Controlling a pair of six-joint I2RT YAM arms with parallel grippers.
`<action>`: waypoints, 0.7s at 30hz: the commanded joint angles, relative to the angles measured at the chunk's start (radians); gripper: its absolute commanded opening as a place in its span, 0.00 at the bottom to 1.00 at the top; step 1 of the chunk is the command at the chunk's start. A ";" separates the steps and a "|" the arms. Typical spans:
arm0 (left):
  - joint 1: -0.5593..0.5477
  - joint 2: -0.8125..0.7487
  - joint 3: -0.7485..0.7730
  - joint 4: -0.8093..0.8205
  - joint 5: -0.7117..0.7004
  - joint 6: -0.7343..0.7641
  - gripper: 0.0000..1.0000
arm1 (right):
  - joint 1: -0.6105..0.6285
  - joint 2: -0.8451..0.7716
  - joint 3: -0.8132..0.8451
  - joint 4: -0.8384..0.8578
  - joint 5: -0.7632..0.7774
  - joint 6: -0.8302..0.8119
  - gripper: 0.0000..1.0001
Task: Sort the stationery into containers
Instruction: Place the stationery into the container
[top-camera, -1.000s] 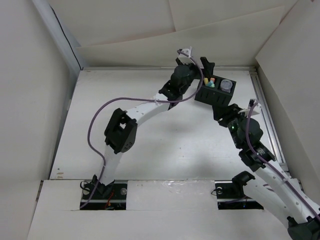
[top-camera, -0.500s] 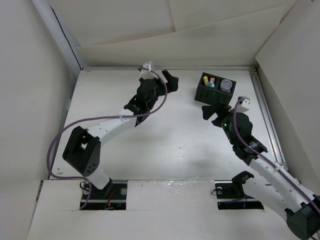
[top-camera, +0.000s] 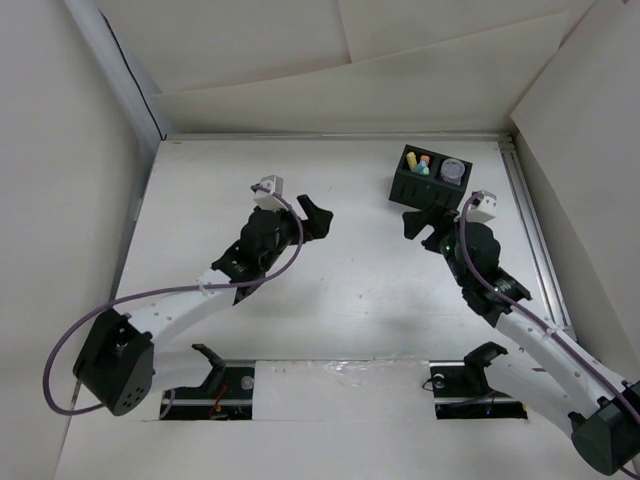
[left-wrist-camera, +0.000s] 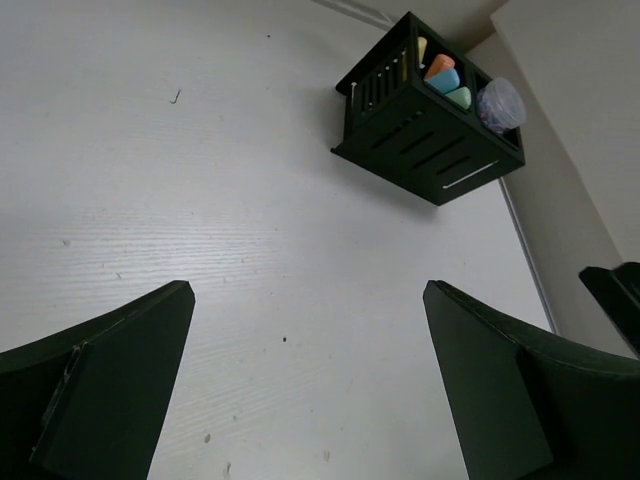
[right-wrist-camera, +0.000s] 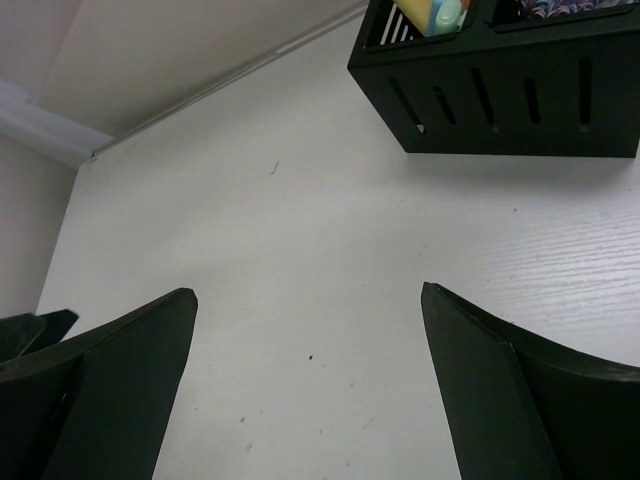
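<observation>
Black box, upper right on the tabletop, holds marker sticks and a roll; left hand has retreated to mid-frame, right hand sits below the box, both spread empty; sorting looks done.

There are four marker sticks, one visible roll and one black box.

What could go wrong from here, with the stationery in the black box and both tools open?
1. The right tool hangs open just in front of the black box; a forward move could push or tip it.
2. The marker sticks stand above the box rim, so a bump might spill them.
</observation>
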 joint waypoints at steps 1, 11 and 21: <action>0.000 -0.091 -0.022 0.094 0.028 0.020 1.00 | -0.006 0.002 0.044 0.037 0.046 -0.020 1.00; 0.000 -0.191 -0.108 0.138 0.037 0.093 1.00 | 0.004 0.047 0.053 0.037 0.046 -0.020 1.00; -0.011 -0.131 -0.065 0.017 -0.112 0.063 1.00 | 0.004 0.088 0.053 0.049 0.055 -0.029 0.89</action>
